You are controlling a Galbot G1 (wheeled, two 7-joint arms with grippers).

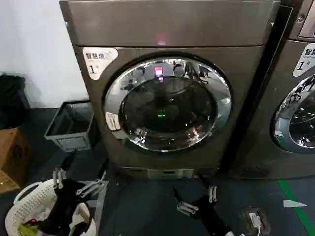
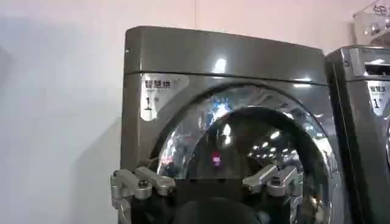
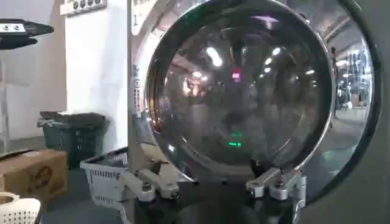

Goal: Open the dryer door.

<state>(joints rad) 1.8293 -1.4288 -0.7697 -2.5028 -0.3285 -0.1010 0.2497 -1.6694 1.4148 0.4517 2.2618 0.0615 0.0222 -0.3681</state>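
Dark flooring fronts the dryer (image 1: pixel 167 98), its dryer door (image 1: pixel 167 104) closed. Both claws gape wide, empty, low before it. Right gripper (image 1: pixel 197 196) lies nearer the door than left gripper (image 1: pixel 78 182).

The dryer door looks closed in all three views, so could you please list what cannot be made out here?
- Dryer door handle or latch: not discernible on the chrome ring, head view.
- Drum contents: tinted glass and reflections hide them, right wrist view.
- Sticker text: too small.
- Second machine: cut off by the edge.
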